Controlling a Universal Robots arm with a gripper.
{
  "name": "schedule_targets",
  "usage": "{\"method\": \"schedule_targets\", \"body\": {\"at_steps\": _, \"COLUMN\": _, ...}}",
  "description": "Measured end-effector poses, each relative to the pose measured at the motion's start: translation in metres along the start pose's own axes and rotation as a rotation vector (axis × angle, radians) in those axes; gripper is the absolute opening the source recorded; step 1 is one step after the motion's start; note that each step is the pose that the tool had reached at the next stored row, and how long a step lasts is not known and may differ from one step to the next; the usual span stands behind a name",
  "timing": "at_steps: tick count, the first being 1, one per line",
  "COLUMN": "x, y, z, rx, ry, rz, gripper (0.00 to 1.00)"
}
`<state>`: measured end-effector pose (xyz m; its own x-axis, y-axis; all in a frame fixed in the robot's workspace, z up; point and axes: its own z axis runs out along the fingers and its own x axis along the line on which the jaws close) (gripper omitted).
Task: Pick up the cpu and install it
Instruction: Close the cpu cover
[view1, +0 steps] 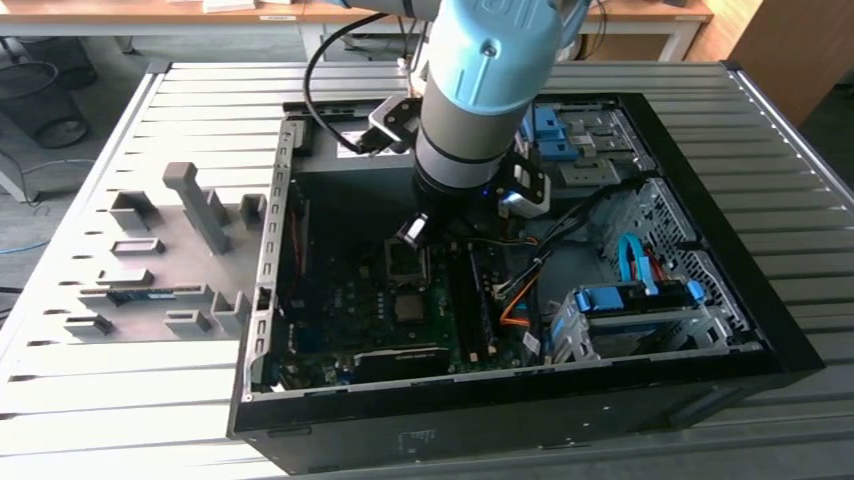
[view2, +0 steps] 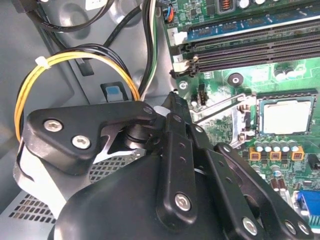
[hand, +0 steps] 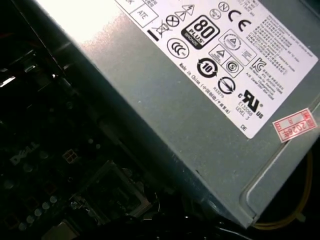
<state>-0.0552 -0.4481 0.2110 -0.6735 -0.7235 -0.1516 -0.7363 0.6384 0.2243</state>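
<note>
The arm (view1: 474, 90) is reaching down into the open case (view1: 694, 330), which is lying on its side on the slatted tabletop (view1: 120, 120), presumably so the board (view1: 374, 310) is facing up and can be worked on from above. The gripper (view1: 414, 230) is hanging just over the socket (view1: 407, 262) in the exterior view, a sensible place for it given the task.

In the second wrist view the cpu (view2: 286, 116) is sitting flat inside the socket frame (view2: 260, 100), its silvery top showing, with the retaining lever (view2: 215, 111) swung out beside it, so the socket is looking unlatched. The dark linkage of the gripper (view2: 175, 125) is crowding the foreground, and the jaws are fully shut, holding nothing. The memory slots (view2: 245, 47) are running just beyond the socket.

The first wrist view is looking across the grey power supply (hand: 200, 100), near the gripper.
</note>
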Motion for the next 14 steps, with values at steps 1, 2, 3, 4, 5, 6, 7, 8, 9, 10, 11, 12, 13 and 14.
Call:
{"method": "schedule_targets", "body": {"at_steps": 1, "x": 0.0002, "y": -0.0002, "z": -0.0003, "rx": 0.0, "ry": -0.0001, "rz": 0.0, "gripper": 0.1}}
{"method": "schedule_targets", "body": {"at_steps": 2, "x": 0.0005, "y": -0.0004, "z": -0.0005, "rx": -0.0001, "ry": -0.0002, "rz": 0.0, "gripper": 0.1}}
{"method": "schedule_targets", "body": {"at_steps": 3, "x": 0.0008, "y": -0.0007, "z": -0.0006, "rx": -0.0001, "ry": -0.0003, "rz": 0.0, "gripper": 0.1}}
{"method": "schedule_targets", "body": {"at_steps": 4, "x": 0.0011, "y": -0.001, "z": -0.0009, "rx": -0.0001, "ry": -0.0003, "rz": 0.0, "gripper": 0.1}}
{"method": "schedule_targets", "body": {"at_steps": 5, "x": 0.0014, "y": -0.0012, "z": -0.0011, "rx": -0.0001, "ry": -0.0002, "rz": 0.0, "gripper": 0.1}}
{"method": "schedule_targets", "body": {"at_steps": 6, "x": 0.0016, "y": -0.0013, "z": -0.0015, "rx": 0.0, "ry": 0.0, "rz": 0.0, "gripper": 0.1}}
{"method": "schedule_targets", "body": {"at_steps": 7, "x": 0.0018, "y": -0.0014, "z": -0.002, "rx": 0.0, "ry": 0.0, "rz": 0.0, "gripper": 0.1}}
{"method": "schedule_targets", "body": {"at_steps": 8, "x": 0.0019, "y": -0.0015, "z": -0.0024, "rx": 0.0, "ry": -0.0001, "rz": 0.0, "gripper": 0.1}}
{"method": "schedule_targets", "body": {"at_steps": 9, "x": 0.002, "y": -0.0016, "z": -0.0031, "rx": -0.0001, "ry": -0.0003, "rz": 0.0, "gripper": 0.1}}
{"method": "schedule_targets", "body": {"at_steps": 10, "x": 0.0021, "y": -0.0016, "z": -0.0038, "rx": 0.0, "ry": -0.0002, "rz": 0.0, "gripper": 0.1}}
{"method": "schedule_targets", "body": {"at_steps": 11, "x": 0.0022, "y": -0.0016, "z": -0.0047, "rx": 0.0, "ry": -0.0002, "rz": 0.0, "gripper": 0.1}}
{"method": "schedule_targets", "body": {"at_steps": 12, "x": 0.0023, "y": -0.0016, "z": -0.0056, "rx": -0.0001, "ry": -0.0002, "rz": 0.0, "gripper": 0.1}}
{"method": "schedule_targets", "body": {"at_steps": 13, "x": 0.0024, "y": -0.0016, "z": -0.0064, "rx": -0.0001, "ry": -0.0003, "rz": 0.0, "gripper": 0.1}}
{"method": "schedule_targets", "body": {"at_steps": 14, "x": 0.0026, "y": -0.0017, "z": -0.0072, "rx": -0.0001, "ry": -0.0004, "rz": 0.0, "gripper": 0.1}}
